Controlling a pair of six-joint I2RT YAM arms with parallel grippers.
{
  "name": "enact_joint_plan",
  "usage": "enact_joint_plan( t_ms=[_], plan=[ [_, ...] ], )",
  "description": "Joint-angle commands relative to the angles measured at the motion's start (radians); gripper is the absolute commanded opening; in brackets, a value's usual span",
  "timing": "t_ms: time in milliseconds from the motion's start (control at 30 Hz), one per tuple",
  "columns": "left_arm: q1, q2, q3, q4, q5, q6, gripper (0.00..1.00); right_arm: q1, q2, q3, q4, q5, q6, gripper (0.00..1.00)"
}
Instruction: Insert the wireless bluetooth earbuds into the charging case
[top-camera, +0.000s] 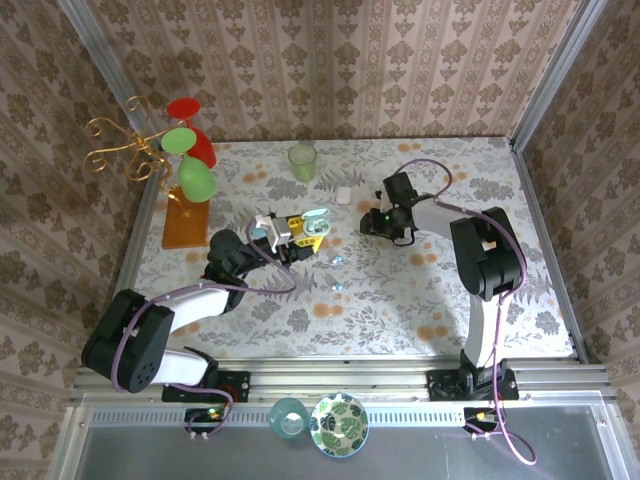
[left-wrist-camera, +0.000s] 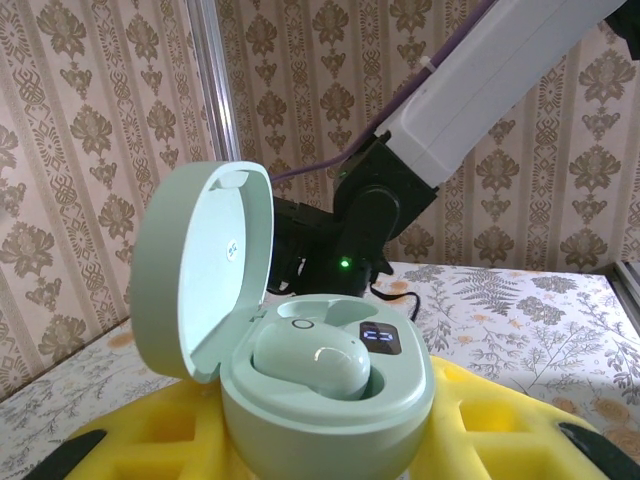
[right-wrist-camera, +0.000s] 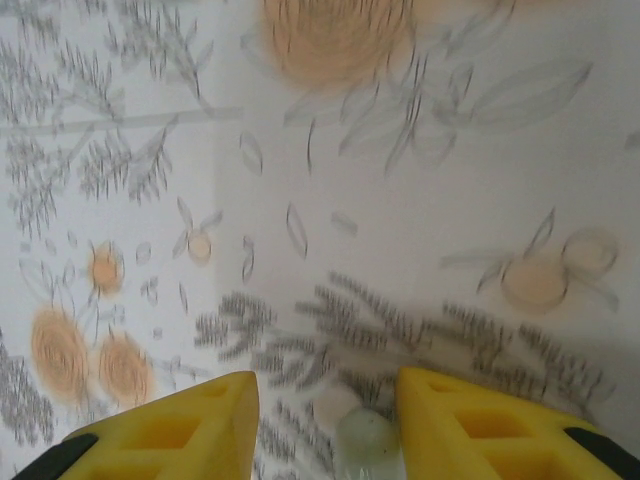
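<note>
My left gripper is shut on the pale green charging case, its yellow fingers on either side of the base. The lid stands open. One pale green earbud sits in a well beside a small lit display. From above, the case is near the table's middle. My right gripper points down at the table, open. A pale green earbud lies on the cloth between its fingers, close to the right finger and apart from the left one. Two small shiny, bluish objects lie below the case.
A small white case and a green cup stand behind the grippers. A gold stand with red and green glasses on an orange base occupies the far left. Patterned walls close in the table on three sides.
</note>
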Motion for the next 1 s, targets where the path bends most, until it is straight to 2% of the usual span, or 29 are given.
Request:
enact_joint_plan(
  t_ms=[0, 133, 267, 667, 967],
  plan=[
    [-0.004, 0.000, -0.007, 0.018, 0.010, 0.015, 0.27, 0.027, -0.077, -0.045, -0.059, -0.064, -0.010, 0.42],
    [-0.004, 0.002, -0.006, 0.018, 0.007, 0.015, 0.27, 0.044, -0.158, -0.098, -0.060, -0.056, -0.010, 0.44],
    [-0.004, 0.006, -0.003, 0.018, 0.011, 0.016, 0.26, 0.052, -0.203, -0.107, -0.073, 0.046, -0.061, 0.45],
    [-0.015, 0.016, 0.002, 0.025, 0.005, 0.013, 0.26, 0.072, 0.020, 0.131, -0.168, 0.133, -0.167, 0.46],
    [-0.015, -0.001, 0.005, -0.002, 0.005, 0.030, 0.26, 0.173, 0.010, 0.170, -0.298, 0.445, -0.230, 0.41]
  ],
)
